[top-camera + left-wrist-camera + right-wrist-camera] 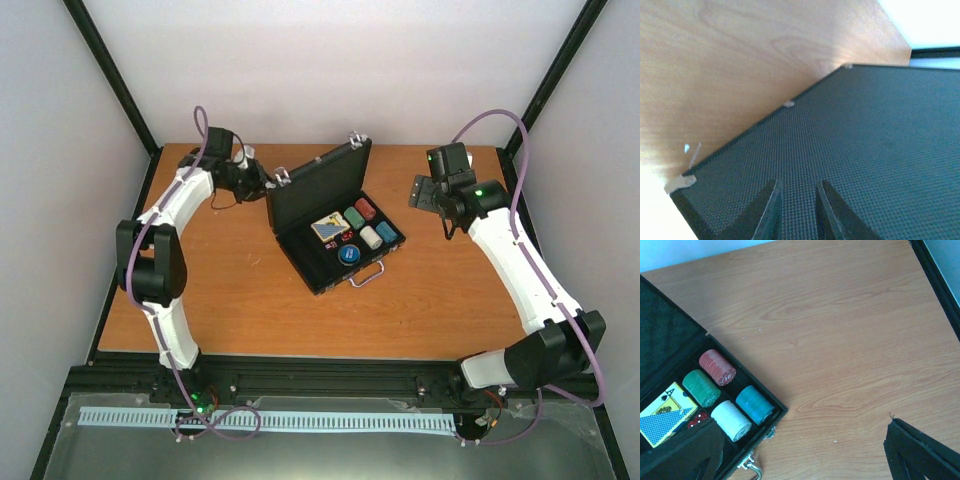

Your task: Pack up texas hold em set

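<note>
The wooden desk (250,300) carries everything. Two white arms reach in from its near edge, the left arm (165,230) bending toward the far left and the right arm (520,270) toward the far right.

The black briefcase (315,195) sits about mid-desk, turned at an angle. It is open, its lid raised and leaning back toward the far left, with its silver handle (367,273) on the near-right side.

The left fingers (765,210) are behind the lid, at its outer face. The left wrist view shows them narrow, with a slim gap through which only the textured black lid shows. Whether they touch the lid I cannot tell. The right fingers (920,450) hang over bare desk to the right of the case, well apart from it, spread wide with wood and the case's corner and handle showing between them in the right wrist view.

Inside the base, the blue-white card box (662,420) lies flat in the left part. To its right, four chip stacks lie on their sides in two rows:
- The red chip stack (717,367) and green chip stack (702,388) are nearer the lid.
- The blue chip stack (755,405) and white chip stack (731,420) are nearer the handle.

A blue disc (348,253) lies by the front wall, just near of the card box. The small red dice (699,418) sit between the card box and the white chip stack; their number is too small to tell
</note>
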### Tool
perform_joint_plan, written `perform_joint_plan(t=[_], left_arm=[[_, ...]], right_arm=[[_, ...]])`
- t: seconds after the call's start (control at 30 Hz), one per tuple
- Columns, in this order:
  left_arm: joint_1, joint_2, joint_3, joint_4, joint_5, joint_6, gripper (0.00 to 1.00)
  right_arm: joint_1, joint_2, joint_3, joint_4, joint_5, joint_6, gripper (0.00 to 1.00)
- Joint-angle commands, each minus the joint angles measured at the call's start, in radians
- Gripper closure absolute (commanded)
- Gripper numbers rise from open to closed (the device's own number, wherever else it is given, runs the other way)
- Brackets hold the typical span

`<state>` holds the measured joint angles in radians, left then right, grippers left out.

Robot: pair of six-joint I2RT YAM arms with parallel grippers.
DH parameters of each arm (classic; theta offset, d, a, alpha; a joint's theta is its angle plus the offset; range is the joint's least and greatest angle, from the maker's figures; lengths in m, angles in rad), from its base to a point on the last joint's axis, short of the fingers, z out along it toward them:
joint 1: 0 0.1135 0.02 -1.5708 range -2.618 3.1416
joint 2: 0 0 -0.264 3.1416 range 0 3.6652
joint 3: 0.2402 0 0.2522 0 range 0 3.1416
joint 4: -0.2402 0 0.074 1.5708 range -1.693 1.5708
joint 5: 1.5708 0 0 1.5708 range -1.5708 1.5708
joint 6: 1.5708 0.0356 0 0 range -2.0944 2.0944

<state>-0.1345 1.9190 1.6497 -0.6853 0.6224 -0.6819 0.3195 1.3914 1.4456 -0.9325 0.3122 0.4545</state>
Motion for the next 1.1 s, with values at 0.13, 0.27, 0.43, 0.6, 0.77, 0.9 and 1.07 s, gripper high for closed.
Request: perform_joint_plan(t=[0.13, 0.27, 0.43, 0.6, 0.77, 0.9, 1.07], left_arm=[[-0.149, -0.089, -0.132, 0.027, 0.049, -0.039, 0.78], [-0.172, -0.141, -0.176, 0.017, 0.028, -0.029, 0.78], [-0.173, -0.171, -0.187, -0.036, 0.007, 0.019, 0.74], [-0.174, -0.178, -0.191, -0.012, 0.034, 0.001, 0.74], [-0.19, -0.179, -0.207, 0.034, 0.086, -0.023, 0.74], [-0.212, -0.159, -0.244, 0.061, 0.099, -0.017, 0.85], [-0.248, -0.124, -0.29, 0.089, 0.098, -0.021, 0.99]], right_arm=[[-0.007, -0.03, -0.053, 0.015, -0.01, 0.046, 0.11], [-0.007, -0.038, -0.053, 0.017, -0.031, 0.035, 0.12], [-0.007, -0.042, -0.07, -0.007, -0.096, 0.007, 0.12], [-0.002, -0.072, -0.183, 0.02, -0.26, -0.011, 0.12], [0.072, -0.099, -0.341, 0.088, -0.446, -0.042, 0.15], [0.147, -0.12, -0.452, 0.146, -0.593, -0.039, 0.2], [0.196, -0.125, -0.526, 0.201, -0.714, -0.057, 0.24]])
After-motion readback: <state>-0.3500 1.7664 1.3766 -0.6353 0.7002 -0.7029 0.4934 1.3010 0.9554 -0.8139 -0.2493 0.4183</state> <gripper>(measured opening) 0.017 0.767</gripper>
